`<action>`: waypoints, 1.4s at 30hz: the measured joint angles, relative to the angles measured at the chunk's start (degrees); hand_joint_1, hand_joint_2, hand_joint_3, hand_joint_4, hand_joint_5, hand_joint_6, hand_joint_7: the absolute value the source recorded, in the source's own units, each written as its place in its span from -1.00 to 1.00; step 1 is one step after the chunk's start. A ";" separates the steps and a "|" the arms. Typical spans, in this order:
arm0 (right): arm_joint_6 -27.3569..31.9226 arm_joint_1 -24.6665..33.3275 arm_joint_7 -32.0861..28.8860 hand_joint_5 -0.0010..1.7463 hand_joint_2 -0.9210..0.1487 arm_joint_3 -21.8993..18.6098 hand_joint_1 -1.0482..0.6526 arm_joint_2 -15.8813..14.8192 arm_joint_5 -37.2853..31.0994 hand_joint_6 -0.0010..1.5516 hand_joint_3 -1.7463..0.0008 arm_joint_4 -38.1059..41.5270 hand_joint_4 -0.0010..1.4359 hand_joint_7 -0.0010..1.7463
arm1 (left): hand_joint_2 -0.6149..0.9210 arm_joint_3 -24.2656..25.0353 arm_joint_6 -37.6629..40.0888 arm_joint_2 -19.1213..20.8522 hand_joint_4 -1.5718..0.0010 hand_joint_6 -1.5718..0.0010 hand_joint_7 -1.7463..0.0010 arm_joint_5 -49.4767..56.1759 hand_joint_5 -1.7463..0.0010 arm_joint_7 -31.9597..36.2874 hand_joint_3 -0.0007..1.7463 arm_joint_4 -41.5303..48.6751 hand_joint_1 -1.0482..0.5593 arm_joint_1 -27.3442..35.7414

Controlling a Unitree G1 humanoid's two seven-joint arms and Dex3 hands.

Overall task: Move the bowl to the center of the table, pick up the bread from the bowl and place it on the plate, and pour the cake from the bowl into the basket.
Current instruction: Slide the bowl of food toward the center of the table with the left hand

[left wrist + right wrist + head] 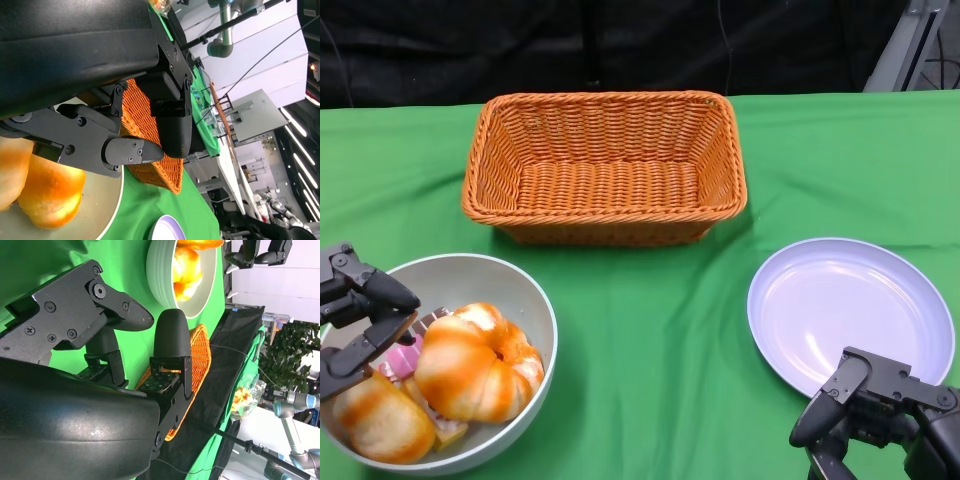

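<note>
1. The right hand (880, 405) sits at the desk's near right corner, just at the near rim of the plate (850, 310); its fingers are closed and hold nothing.
2. The left hand (360, 315) is at the near left corner, over the left side of the bowl (510, 285). Its fingers hover above the bowl, closed; whether they pinch anything there I cannot tell.
3. The bowl, pale grey, stands near the desk's near left corner, well away from the middle. In it lie a large round orange-glazed bread (480, 365), a smaller browned roll (380, 420) by the near left wall, and a pink-wrapped cake (405, 355) partly hidden under the bread and fingers.
4. The plate, pale lilac, lies flat toward the near right edge of the desk (650, 330), which is covered in green cloth.
5. The basket (605, 170), orange wicker and rectangular, stands upright at the middle of the far edge, apart from bowl and plate.
</note>
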 measured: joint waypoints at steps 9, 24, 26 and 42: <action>-0.08 -0.02 0.00 0.78 -0.28 0.00 0.09 0.00 0.06 -0.12 -0.19 0.24 0.04 0.50 | 1.00 0.01 -0.52 0.00 0.15 -0.04 -0.06 0.00 -0.58 0.42 -0.63 1.74 0.09 -0.57; -0.61 -0.08 0.00 0.77 -0.30 0.00 0.09 0.00 0.06 -0.12 -0.17 0.62 0.05 0.50 | 1.00 0.01 -0.80 0.00 0.13 -0.07 -0.04 0.01 -0.57 0.45 -0.66 2.06 0.07 -0.78; -0.63 -0.13 -0.01 0.77 -0.30 0.00 0.08 0.00 0.05 -0.12 -0.16 0.72 0.05 0.50 | 1.00 0.01 -0.84 0.00 0.13 -0.08 -0.03 -0.01 -0.57 0.45 -0.66 2.27 0.08 -0.86; -0.73 -1.26 -0.94 0.78 -0.29 1.08 0.08 0.30 -0.36 -0.12 -0.16 1.95 0.04 0.52 | 1.00 2.09 5.86 0.35 0.09 -0.11 0.22 7.31 -0.38 14.99 -0.70 4.62 0.12 -4.41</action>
